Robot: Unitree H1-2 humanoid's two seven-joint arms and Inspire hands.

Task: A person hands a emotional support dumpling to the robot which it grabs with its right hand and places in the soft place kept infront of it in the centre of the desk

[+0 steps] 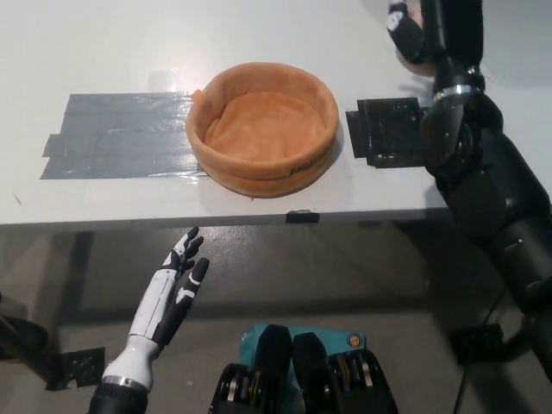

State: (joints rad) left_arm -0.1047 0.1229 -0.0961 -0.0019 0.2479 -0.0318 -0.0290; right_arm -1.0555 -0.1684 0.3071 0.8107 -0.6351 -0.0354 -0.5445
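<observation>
The white left hand [171, 291] hangs below the table edge, fingers spread and empty. On the white table [103, 52] sits the round orange cushion bowl [263, 128], nothing inside it. At the far right edge, the black right hand [435, 30] is raised, partly cropped; its grip is unclear. No dumpling shows.

Plush orange bed [263, 129], matt desk [103, 52]

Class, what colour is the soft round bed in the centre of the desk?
Orange, inside and out; the soft round bed shows plainly in the head view.
</observation>
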